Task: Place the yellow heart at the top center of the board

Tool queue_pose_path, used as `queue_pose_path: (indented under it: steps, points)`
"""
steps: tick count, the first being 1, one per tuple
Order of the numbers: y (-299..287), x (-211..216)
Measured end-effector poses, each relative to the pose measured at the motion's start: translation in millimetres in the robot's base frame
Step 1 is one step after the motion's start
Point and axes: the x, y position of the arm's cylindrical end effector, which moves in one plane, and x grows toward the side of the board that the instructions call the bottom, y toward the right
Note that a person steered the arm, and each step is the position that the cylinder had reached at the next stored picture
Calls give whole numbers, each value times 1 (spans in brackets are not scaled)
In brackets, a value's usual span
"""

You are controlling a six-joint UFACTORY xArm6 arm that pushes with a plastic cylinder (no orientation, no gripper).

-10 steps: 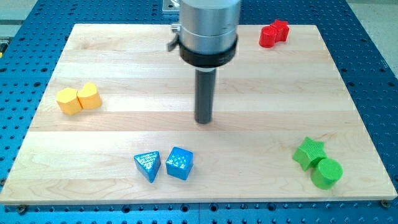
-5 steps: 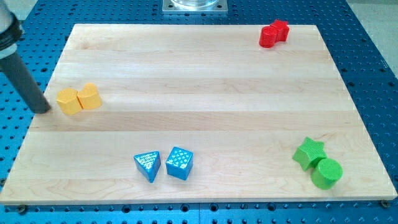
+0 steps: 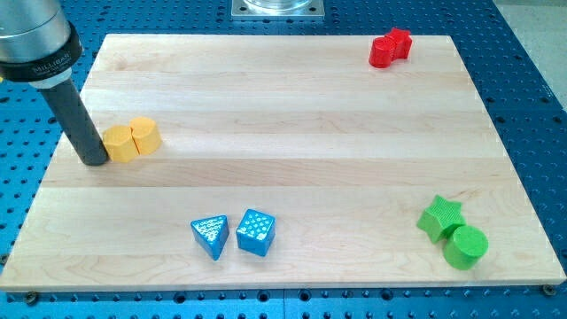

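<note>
Two yellow blocks sit side by side at the board's left. The yellow heart (image 3: 144, 135) is the right one. An orange-yellow block (image 3: 118, 143) touches its left side. My tip (image 3: 92, 160) stands on the board right against the left side of the orange-yellow block, with the rod rising toward the view's top left.
The wooden board (image 3: 292, 106) lies on a blue perforated table. Two red blocks (image 3: 390, 47) sit at the top right. A blue triangle (image 3: 211, 236) and a blue cube (image 3: 255, 232) lie at the bottom centre. A green star (image 3: 440, 217) and a green cylinder (image 3: 465, 246) sit at the bottom right.
My tip swung from the board's middle to off its left edge, then came right against the yellow pair. Both yellow blocks have slid a little to the right.
</note>
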Motion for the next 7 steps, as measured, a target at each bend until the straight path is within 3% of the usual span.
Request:
queue_pose_path:
  steps: [1, 3, 4, 6, 7]
  points:
    - [53, -2]
    - [166, -85]
    - [162, -94]
    - [80, -104]
    - [158, -137]
